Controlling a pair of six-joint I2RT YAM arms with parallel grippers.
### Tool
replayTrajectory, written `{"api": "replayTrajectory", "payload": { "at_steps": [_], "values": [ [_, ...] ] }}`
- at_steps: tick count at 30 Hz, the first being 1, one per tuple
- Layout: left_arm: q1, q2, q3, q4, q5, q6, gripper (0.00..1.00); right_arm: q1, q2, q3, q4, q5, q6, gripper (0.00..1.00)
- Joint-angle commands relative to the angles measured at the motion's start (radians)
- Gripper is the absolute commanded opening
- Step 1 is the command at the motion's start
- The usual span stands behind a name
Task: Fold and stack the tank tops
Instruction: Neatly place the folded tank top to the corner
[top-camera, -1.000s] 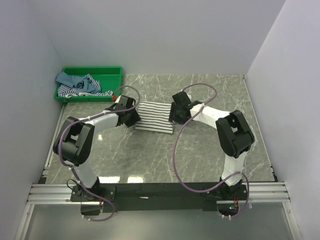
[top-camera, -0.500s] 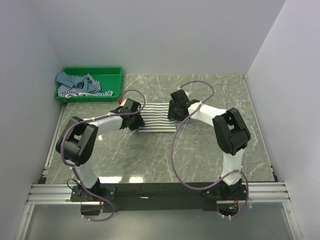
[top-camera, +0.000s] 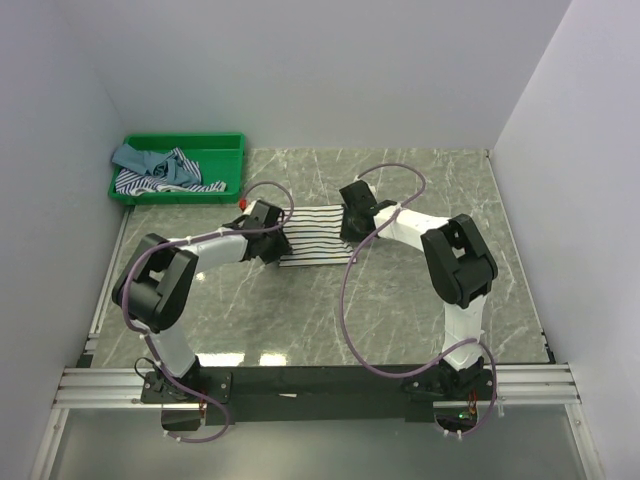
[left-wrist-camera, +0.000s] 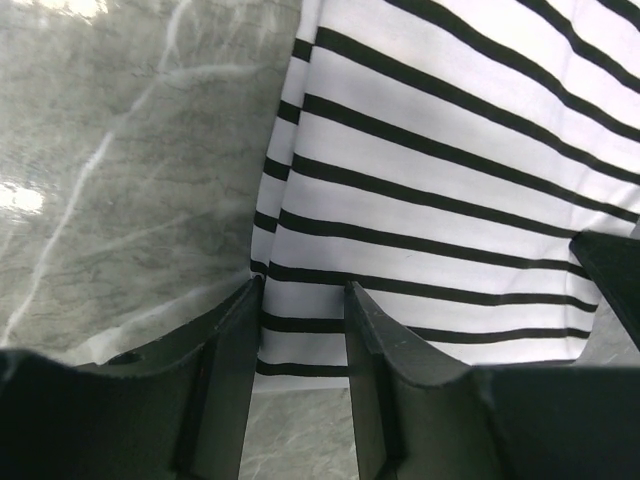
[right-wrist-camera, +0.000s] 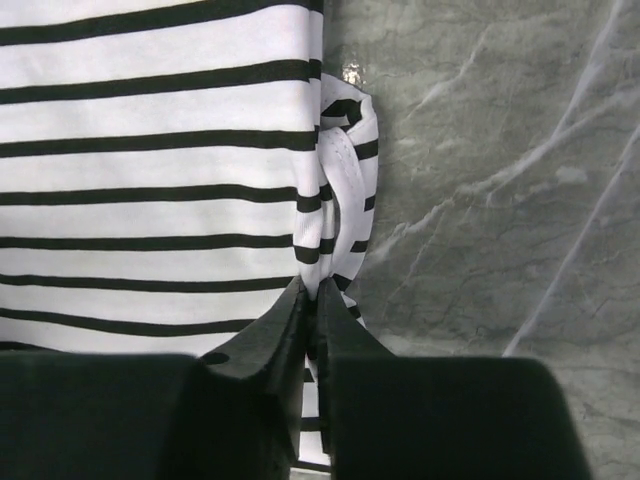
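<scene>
On the grey marbled table (top-camera: 300, 310), about midway between the two arms, the white tank top (top-camera: 315, 238) lies spread as a flat, roughly rectangular panel, its thin black stripes running from one arm toward the other. The left claw (left-wrist-camera: 300, 290) sits low over the left edge of that panel, near one of its corners. Its two fingers (left-wrist-camera: 232, 370) stand clearly apart, with striped cloth lying flat in the gap and bare table just to the left (nothing is pinched there, so far as the wrist view shows). The right claw (right-wrist-camera: 308, 297) is at the opposite edge, its fingers drawn almost together on a small bunched fold of the white tank top's edge. A rumpled loop of cloth rises just ahead of the tips, while the rest of the panel lies flat beside it. In the far left corner of the table stands the green tray (top-camera: 182, 139), well apart from both claws. The other two garments lie in it in a loose, unfolded heap: the teal-blue tank top (top-camera: 133, 157) toward the left end, and the blue-and-white striped tank top (top-camera: 160, 181) crumpled beside it and tangled with it.
</scene>
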Motion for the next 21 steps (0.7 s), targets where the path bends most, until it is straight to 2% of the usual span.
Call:
{"api": "replayTrajectory", "payload": {
  "at_steps": [1, 5, 9, 16, 21],
  "values": [
    [-0.022, -0.038, -0.023, 0.022, 0.034, -0.015, 0.44, -0.006, 0.005, 0.003, -0.023, 0.037, -0.011, 0.06],
    [-0.031, -0.091, -0.036, 0.019, 0.058, -0.024, 0.47, -0.006, -0.046, -0.042, -0.027, 0.07, -0.017, 0.03],
    [-0.034, -0.179, -0.065, 0.004, 0.078, -0.021, 0.57, -0.025, -0.117, -0.117, -0.046, 0.103, -0.041, 0.0],
    [-0.043, -0.407, -0.154, 0.01, 0.152, -0.023, 0.6, -0.062, -0.267, -0.247, -0.099, 0.155, -0.098, 0.0],
    [-0.051, -0.527, -0.198, -0.004, 0.221, 0.006, 0.6, -0.067, -0.353, -0.319, -0.175, 0.28, -0.133, 0.0]
  ]
}}
